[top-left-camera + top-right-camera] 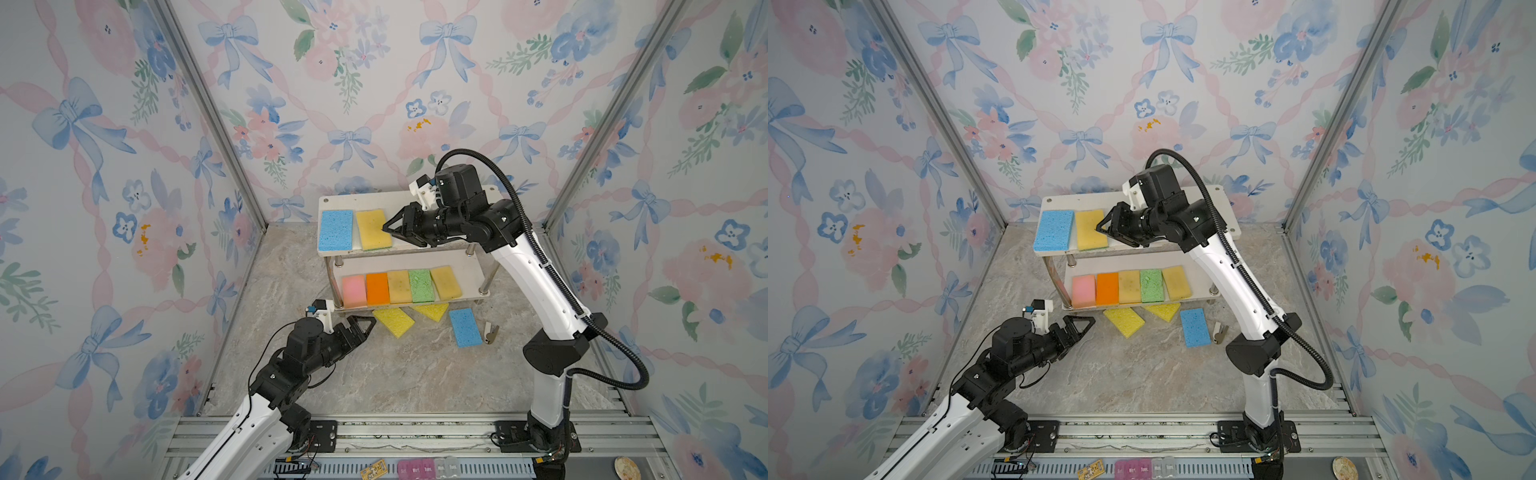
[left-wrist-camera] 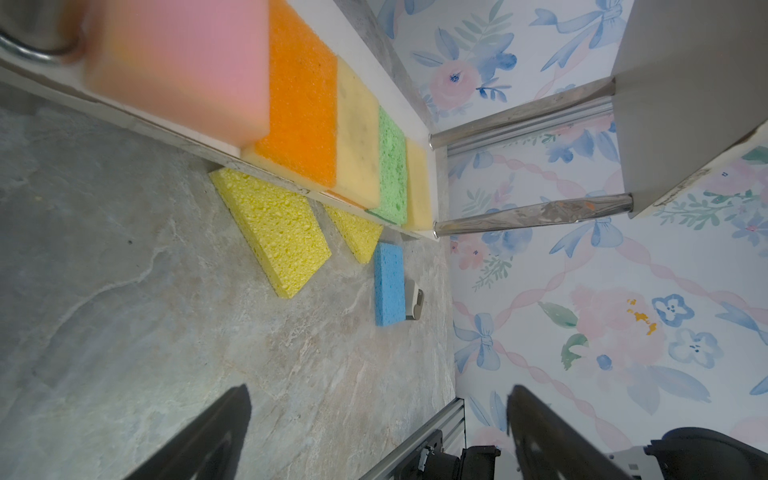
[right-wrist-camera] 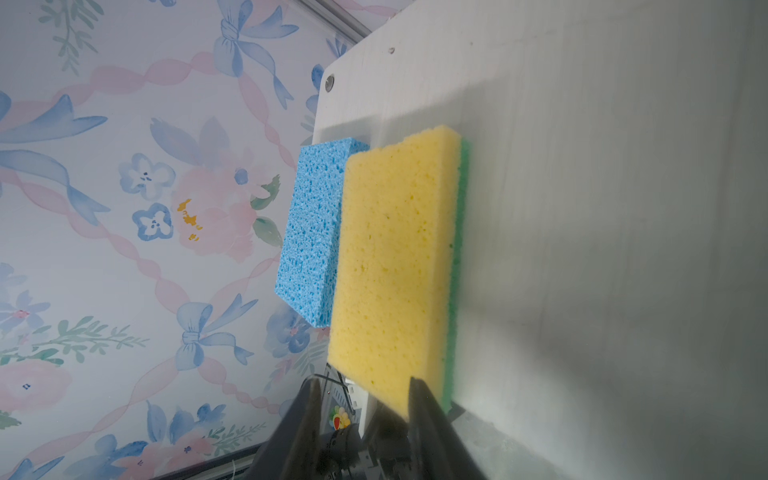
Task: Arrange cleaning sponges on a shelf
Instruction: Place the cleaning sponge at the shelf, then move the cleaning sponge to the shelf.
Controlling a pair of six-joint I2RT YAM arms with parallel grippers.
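The shelf (image 1: 365, 201) stands at the back. On its top board lie a blue sponge (image 1: 336, 230) and a yellow, green-backed sponge (image 3: 395, 266). My right gripper (image 3: 365, 386) is open at that yellow sponge's near end, one finger (image 3: 419, 399) against its corner. The lower board (image 1: 469, 266) carries pink (image 1: 354, 290), orange, mustard, green and mustard sponges in a row. Two bright yellow sponges (image 1: 394, 321) (image 1: 432, 311) and a blue sponge (image 1: 465, 327) lie on the floor in front. My left gripper (image 1: 365, 328) is open and empty, low, just left of the nearer yellow one (image 2: 274, 237).
A small grey clip (image 1: 491, 332) lies right of the floor's blue sponge. Metal shelf legs (image 2: 532, 214) stand at the corners. Papered walls close in the left, back and right. A rail (image 1: 415, 432) with both arm bases runs along the front.
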